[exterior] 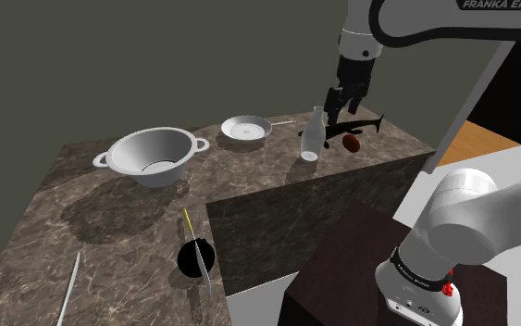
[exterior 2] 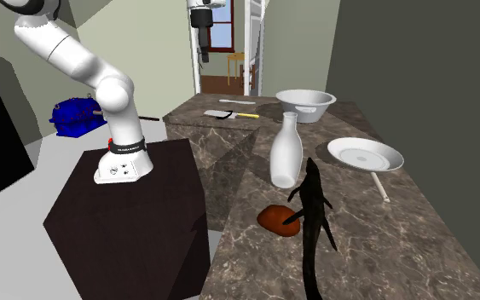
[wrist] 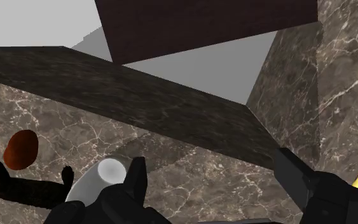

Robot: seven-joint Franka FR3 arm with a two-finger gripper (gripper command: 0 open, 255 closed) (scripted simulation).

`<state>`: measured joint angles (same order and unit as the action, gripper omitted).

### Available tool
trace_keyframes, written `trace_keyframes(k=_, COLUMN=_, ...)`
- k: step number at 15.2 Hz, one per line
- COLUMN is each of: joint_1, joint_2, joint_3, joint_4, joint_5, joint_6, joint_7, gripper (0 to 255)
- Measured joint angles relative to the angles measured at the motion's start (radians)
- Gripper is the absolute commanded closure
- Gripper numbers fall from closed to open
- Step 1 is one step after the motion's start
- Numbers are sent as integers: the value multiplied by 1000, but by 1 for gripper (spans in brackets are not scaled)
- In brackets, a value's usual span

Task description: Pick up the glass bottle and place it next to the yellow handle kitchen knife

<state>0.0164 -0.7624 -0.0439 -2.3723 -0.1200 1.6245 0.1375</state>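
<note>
- My end effector [exterior: 343, 106] hangs spread above the white bottle [exterior: 314, 134], which sits just outside one finger [wrist: 136, 178].
- The bottle stands upright near the table [exterior: 110, 222] edge, well apart from the yellow-handled knife [exterior: 188, 225].

Your brown marble L-shaped worktop [exterior: 82, 213] carries a white two-handled bowl [exterior: 152, 156] and white long-handled pan [exterior: 246, 129] by its wall-side edge. A white bottle [exterior: 314, 134], brown oval lump [exterior: 352, 144] and black fish figure [exterior: 365, 123] stand at one end. A yellow-handled knife [exterior: 187, 222] lies by a black ball [exterior: 194, 257] at the other.

Arm [exterior: 476, 208] folded high, forearm reaching across, wrist [exterior: 358, 42] vertical. Tool [exterior: 340, 106] points straight down, fingers [wrist: 137, 180] spread wide apart.
</note>
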Motion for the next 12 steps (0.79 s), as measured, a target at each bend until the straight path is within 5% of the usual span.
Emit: trace_keyframes(k=12, joint_1=-49, joint_2=303, joint_3=-179, joint_4=143, joint_5=-38, joint_6=161, joint_7=-151, gripper=0)
